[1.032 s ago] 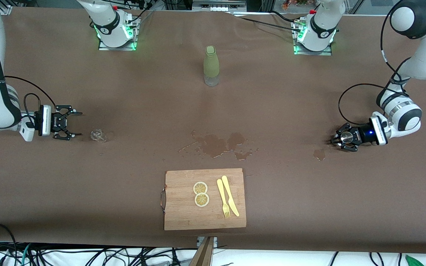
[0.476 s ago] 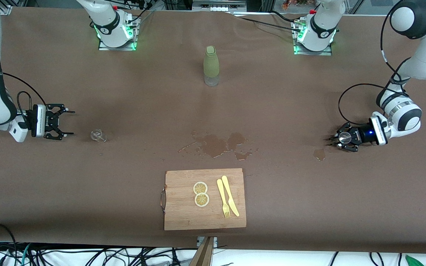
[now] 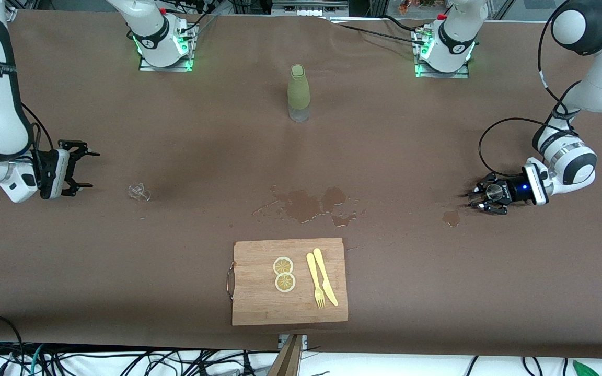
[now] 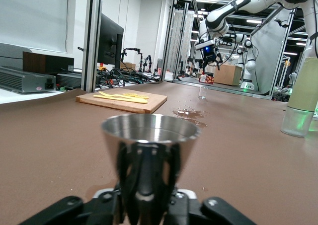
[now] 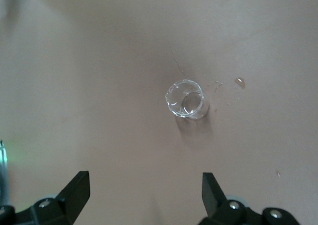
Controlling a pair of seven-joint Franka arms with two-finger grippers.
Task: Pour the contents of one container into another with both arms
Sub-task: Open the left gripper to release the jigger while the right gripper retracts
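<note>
Two hands at work over the brown counter (image 3: 411, 136). Left hand (image 3: 484, 197) low at the left arm's end, opening around a small metal cup (image 4: 149, 135), standing upright on the surface near a small wet spot (image 3: 451, 218). Right hand (image 3: 79, 168) up in the air at the right arm's end, fingers (image 5: 77, 190) spread wide and gripping nothing, hovering just beside a small clear glass (image 3: 138, 192); glass upright on the counter, apart from the fingers, with a few droplets (image 5: 239, 81) close by. Between the two cups, mid-counter, a larger puddle (image 3: 309, 204). Farther from the front camera than the puddle, a green bottle (image 3: 298, 93) standing upright. Nearer than the puddle, a wooden board (image 3: 289, 282) carrying two lemon slices (image 3: 284, 274), plus a yellow fork (image 3: 315, 279) and knife (image 3: 326, 277) side by side.
</note>
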